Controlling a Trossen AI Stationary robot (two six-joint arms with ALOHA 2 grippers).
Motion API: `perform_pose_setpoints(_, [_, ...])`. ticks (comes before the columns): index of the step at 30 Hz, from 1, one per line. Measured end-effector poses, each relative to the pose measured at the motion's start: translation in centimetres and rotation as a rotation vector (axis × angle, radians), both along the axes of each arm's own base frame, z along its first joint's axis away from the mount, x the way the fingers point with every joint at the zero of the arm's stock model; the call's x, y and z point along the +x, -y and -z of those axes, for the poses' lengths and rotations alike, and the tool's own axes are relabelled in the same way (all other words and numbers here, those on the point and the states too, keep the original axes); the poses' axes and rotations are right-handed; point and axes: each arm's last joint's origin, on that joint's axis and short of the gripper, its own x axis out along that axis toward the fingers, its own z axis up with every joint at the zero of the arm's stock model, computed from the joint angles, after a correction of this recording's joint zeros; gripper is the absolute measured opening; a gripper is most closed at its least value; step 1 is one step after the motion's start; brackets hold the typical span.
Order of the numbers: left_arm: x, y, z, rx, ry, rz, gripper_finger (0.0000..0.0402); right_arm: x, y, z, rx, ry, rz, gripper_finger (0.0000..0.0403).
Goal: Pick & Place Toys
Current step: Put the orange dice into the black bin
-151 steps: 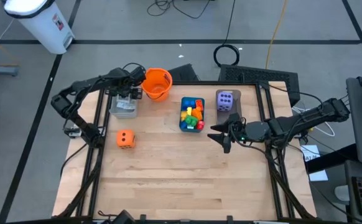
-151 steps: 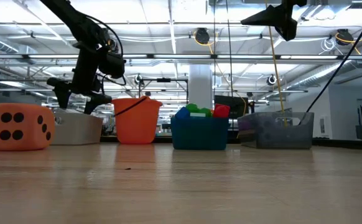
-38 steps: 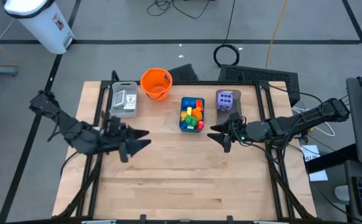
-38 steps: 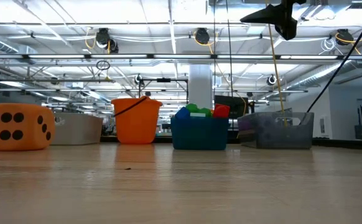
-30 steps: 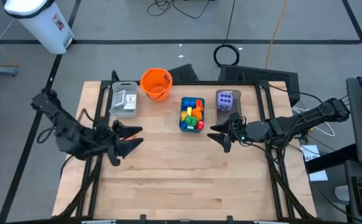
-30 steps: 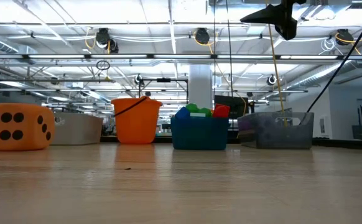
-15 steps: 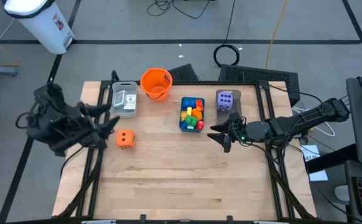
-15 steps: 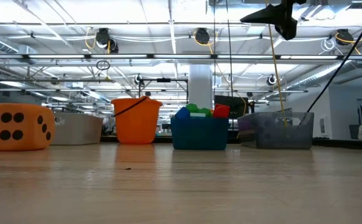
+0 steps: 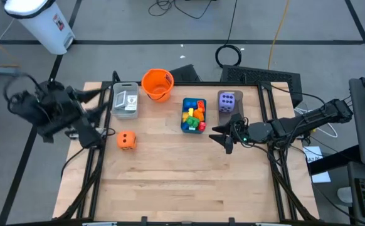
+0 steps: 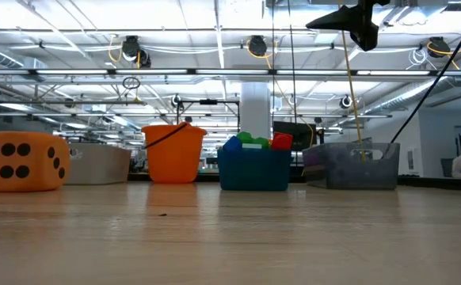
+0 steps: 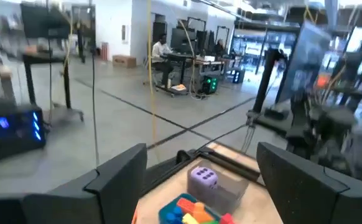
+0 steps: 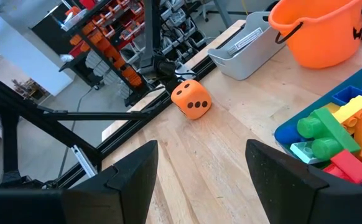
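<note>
The table (image 9: 189,182) is big and mostly bare. The left claw (image 9: 91,103) hangs off its edge, spread wide and empty; the orange die (image 9: 126,140) sits far below it. The right claw (image 9: 223,137) is spread and empty too, with the bricks (image 9: 194,115) and purple die (image 9: 227,101) near it. A fast swing back at this height would pass well over the orange die.

Wooden table (image 9: 182,182) seen from above, orange die (image 9: 126,140) near left edge, grey tray (image 9: 125,100) beside orange bucket (image 9: 157,84), blue tray (image 9: 194,115) of bright bricks (image 9: 195,116), purple die (image 9: 227,102) in adjacent tray, left gripper (image 9: 95,103) blurred off table's left side, right gripper (image 9: 223,137) open just below purple die
</note>
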Motion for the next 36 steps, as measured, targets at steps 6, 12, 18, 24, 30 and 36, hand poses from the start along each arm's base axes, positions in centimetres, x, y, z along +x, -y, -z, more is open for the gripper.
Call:
perform_pose_setpoints(6, [-2.3,-3.2,-0.8,-0.029,0.14,0.154,0.031,0.0,0.0,0.0,0.0,0.0,0.0,0.0236])
perform_pose_setpoints(12, [-1.5,-2.2,-0.5,0.046,0.169,0.272,0.031,0.0,0.0,0.0,0.0,0.0,0.001,0.0236])
perform_pose_setpoints(18, [0.9,0.0,-0.1,0.045,0.244,0.466,0.031,0.0,0.0,0.0,0.002,0.001,0.002,0.0236])
perform_pose_setpoints(24, [4.1,1.2,0.7,0.075,0.221,0.534,0.031,0.0,0.0,-0.1,0.005,0.009,0.003,0.0236])
perform_pose_setpoints(30, [5.8,0.0,3.5,0.033,-0.003,0.495,0.031,0.0,0.0,-0.1,0.005,0.008,0.003,0.0236])
perform_pose_setpoints(36, [5.1,-2.0,6.8,-0.108,-0.293,0.431,0.031,0.0,0.0,-0.1,0.018,0.01,0.004,0.0235])
